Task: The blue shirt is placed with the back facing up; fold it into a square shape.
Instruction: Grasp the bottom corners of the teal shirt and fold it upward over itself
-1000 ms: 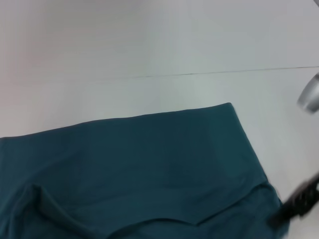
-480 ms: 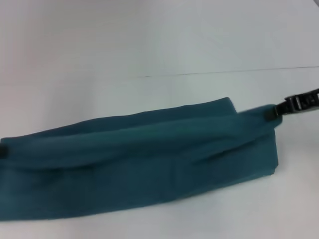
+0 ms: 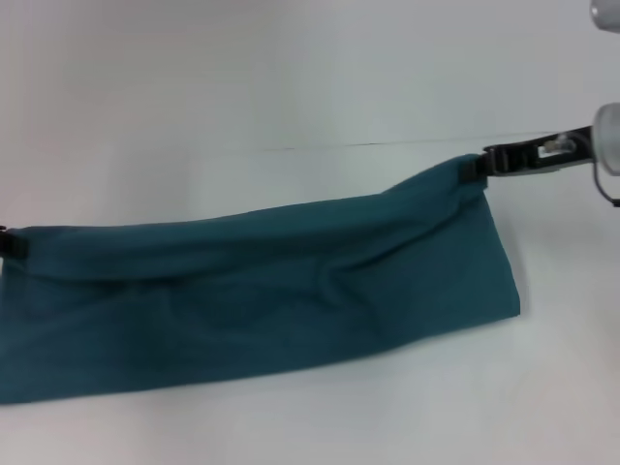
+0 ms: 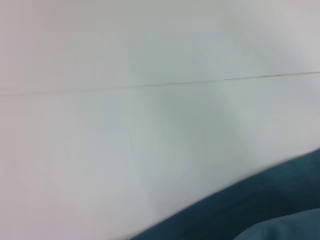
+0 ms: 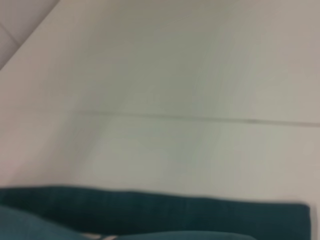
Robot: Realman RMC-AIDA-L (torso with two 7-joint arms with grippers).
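The blue shirt (image 3: pixel 262 291) hangs as a long folded band across the head view, its upper edge lifted and stretched from left to right. My right gripper (image 3: pixel 481 163) is shut on the band's upper right corner, above the white table. My left gripper (image 3: pixel 8 242) shows only as a dark tip at the left edge, pinching the upper left corner of the cloth. A strip of the blue shirt (image 4: pixel 260 210) fills a corner of the left wrist view. The blue shirt (image 5: pixel 150 210) also runs along one edge of the right wrist view. Neither wrist view shows fingers.
The white table (image 3: pixel 291 87) stretches far behind the shirt, crossed by a thin dark seam (image 3: pixel 387 143). Bare table also lies in front of the cloth. Part of the silver right arm (image 3: pixel 608 136) shows at the right edge.
The near edge of the shirt was lifted and carried away from me over the rest. The right gripper rose from bottom right to the upper right, and the cloth is now a stretched band.
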